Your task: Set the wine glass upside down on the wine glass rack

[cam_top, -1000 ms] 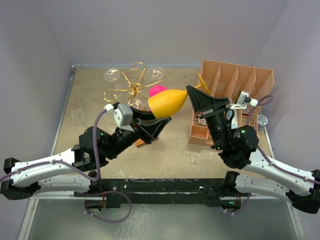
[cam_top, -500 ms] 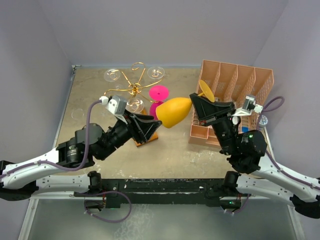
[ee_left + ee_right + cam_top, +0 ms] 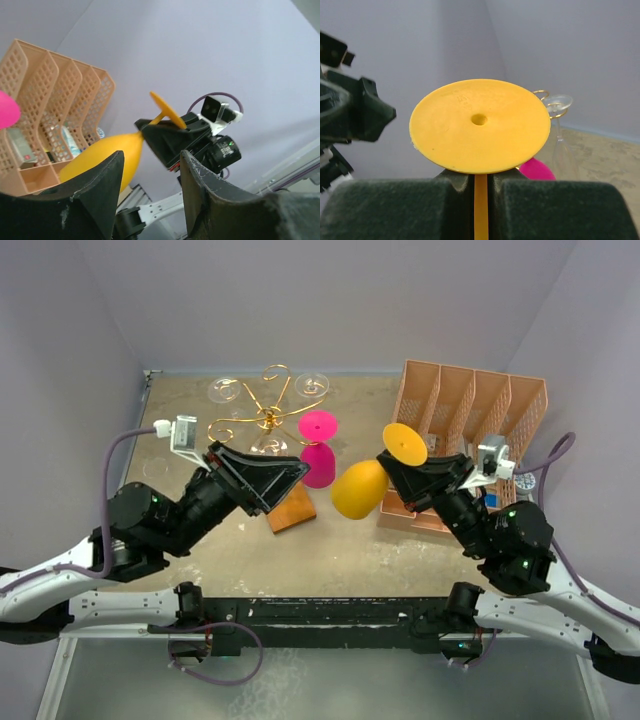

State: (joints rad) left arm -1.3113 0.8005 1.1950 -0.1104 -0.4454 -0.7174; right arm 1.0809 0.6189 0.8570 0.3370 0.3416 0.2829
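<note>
two fingers of right gripper (image 3: 480, 184) pinched shut on stem of yellow wine glass (image 3: 360, 490); foot up, bowl tilted down-left, held in air btwn organizer (image 3: 470, 400) and wine glass rack (image 3: 268, 418). left gripper (image 3: 285, 476) spread open, empty, near rack base. rec.: bowl to be kept vertical, foot slid into a free spiral, pink glass (image 3: 318, 462) avoided.

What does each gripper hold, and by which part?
The right gripper is shut on the yellow wine glass, pinching its thin stem between bowl and foot. The left gripper is open and holds nothing.
</note>
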